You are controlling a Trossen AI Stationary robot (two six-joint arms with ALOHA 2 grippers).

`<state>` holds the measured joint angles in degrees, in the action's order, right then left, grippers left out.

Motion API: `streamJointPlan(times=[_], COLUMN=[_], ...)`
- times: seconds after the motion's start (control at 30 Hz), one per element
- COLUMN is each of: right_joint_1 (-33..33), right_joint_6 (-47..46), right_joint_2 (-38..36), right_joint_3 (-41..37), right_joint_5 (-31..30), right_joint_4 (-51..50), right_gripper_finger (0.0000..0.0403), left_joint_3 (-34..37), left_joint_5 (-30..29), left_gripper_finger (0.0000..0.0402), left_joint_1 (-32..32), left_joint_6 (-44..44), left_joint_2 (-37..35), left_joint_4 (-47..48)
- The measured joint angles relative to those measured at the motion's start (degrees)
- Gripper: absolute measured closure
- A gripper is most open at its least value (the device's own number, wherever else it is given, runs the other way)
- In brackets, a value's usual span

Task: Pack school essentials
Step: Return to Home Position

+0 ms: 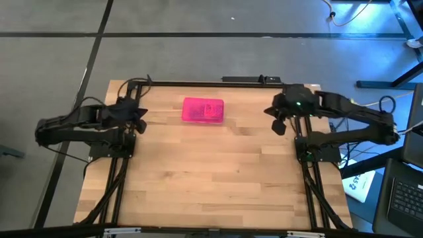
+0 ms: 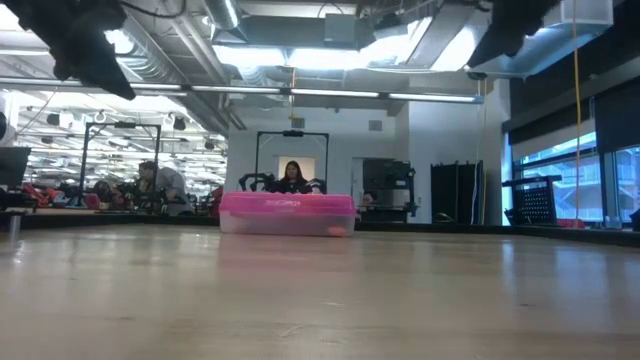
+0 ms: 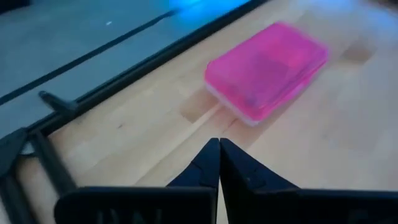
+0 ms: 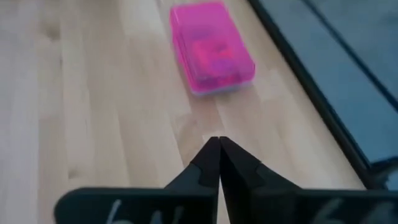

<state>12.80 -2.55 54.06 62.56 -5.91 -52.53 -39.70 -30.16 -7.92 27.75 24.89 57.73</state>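
High view, box: the pink-lidded box [image 1: 203, 110] sits lid-on toward the far edge of the tabletop [image 1: 211, 178], about midway between the two arms.
High view, arms: left gripper [image 1: 139, 121] is over the left edge and right gripper [image 1: 278, 120] over the right edge. Both are well apart from the box.
Low view: box [image 2: 287, 213] dead centre with the lid seated flat. Dark arm parts hang in both top corners, but I honestly can't say which is which from here. A person [image 2: 293, 176] sits far off in the room behind.
Left wrist view: left gripper [image 3: 219, 142] is pinched fully closed with nothing in it, and the box [image 3: 267, 67] lies out ahead.
Right wrist view: same deal, right gripper [image 4: 219, 140] is closed and empty, box [image 4: 211, 46] ahead of it.
School essentials: I can't spot any lying loose, so my guess is they're all in the box. I can't pick out items through the pink lid.
Step in hand: looks like the arms parking at home, packing done.
Next move: nothing to grab. Just settle both arms into rest without bumping the box.
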Motion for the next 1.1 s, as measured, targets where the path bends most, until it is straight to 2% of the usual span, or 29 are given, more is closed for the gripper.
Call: streamJointPlan(times=[0.2, 0.4, 0.53, 0.67, 0.8, 1.1], right_joint_1=[0.0, 0.0, 0.0, 0.0, 0.0, 0.0], right_joint_6=[-0.6, -1.4, -1.5, -1.5, -1.5, -3.2], right_joint_2=[-13.0, -23.0, -27.7, -30.7, -32.9, -34.4], right_joint_3=[-13.4, -24.7, -31.0, -35.5, -38.8, -44.8], right_joint_5=[0.3, 7.8, 11.5, 12.2, 12.2, 12.1], right_joint_4=[13.5, 28.5, 36.8, 40.5, 41.9, 48.7], right_gripper_finger=[0.0397, 0.0399, 0.0399, 0.0400, 0.0400, 0.0401], left_joint_3=[0.3, 4.5, 8.4, 12.0, 15.4, 22.5], left_joint_5=[0.4, 2.0, 7.6, 12.7, 14.1, 19.2], left_gripper_finger=[0.0401, 0.0401, 0.0401, 0.0401, 0.0401, 0.0401], left_joint_1=[1.5, 3.2, 3.9, 4.0, 4.0, 4.0], left_joint_6=[0.0, -2.4, -6.5, -10.4, -10.6, -13.7], left_joint_2=[-7.1, -15.3, -19.8, -22.7, -24.8, -24.7], left_joint_4=[-2.1, -10.5, -18.4, -23.8, -25.4, -37.4])
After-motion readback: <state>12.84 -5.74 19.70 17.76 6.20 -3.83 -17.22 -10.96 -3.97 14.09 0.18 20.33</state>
